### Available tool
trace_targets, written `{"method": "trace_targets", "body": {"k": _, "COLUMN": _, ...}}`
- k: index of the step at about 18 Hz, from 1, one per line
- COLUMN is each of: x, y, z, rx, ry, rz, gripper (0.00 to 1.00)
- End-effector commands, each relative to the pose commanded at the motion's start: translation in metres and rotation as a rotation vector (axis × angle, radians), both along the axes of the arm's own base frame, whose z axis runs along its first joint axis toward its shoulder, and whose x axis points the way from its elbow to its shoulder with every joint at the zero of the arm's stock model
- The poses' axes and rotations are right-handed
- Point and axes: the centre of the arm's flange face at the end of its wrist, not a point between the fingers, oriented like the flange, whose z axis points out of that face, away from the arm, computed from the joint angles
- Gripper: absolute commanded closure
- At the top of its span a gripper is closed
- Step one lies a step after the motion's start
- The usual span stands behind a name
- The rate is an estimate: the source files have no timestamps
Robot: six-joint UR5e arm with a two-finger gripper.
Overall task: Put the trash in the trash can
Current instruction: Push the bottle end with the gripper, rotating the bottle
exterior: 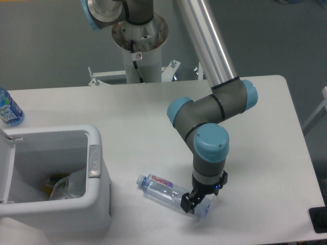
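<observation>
A clear plastic bottle [162, 190] with a red-lettered label lies on its side on the white table, cap pointing left toward the trash can. My gripper [191, 203] is just above the bottle's right end, and its dark fingers [186, 202] are not yet around that end. They look open, and the bottle rests on the table. The trash can [98, 190], a large white bin with a grey latch [94, 161], stands at the front left with its lid swung open. Some crumpled pieces [65, 187] lie at its bottom.
A blue-labelled, blue-tinted bottle [8, 109] stands at the table's far left edge. The robot's base column [140, 43] rises behind the table's back edge. A black object [319, 219] sits at the front right corner.
</observation>
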Motion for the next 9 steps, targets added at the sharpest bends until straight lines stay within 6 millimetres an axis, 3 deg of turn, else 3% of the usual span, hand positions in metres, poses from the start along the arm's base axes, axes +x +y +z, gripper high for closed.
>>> {"method": "trace_targets", "body": {"k": 6, "x": 0.009, "y": 0.006, "z": -0.014, "rx": -0.038, "ry": 0.006, "rz": -0.009, "gripper": 0.0}}
{"method": "trace_targets", "body": {"k": 9, "x": 0.014, "y": 0.007, "z": -0.016, "rx": -0.042, "ry": 0.004, "rz": -0.015, "gripper": 0.08}}
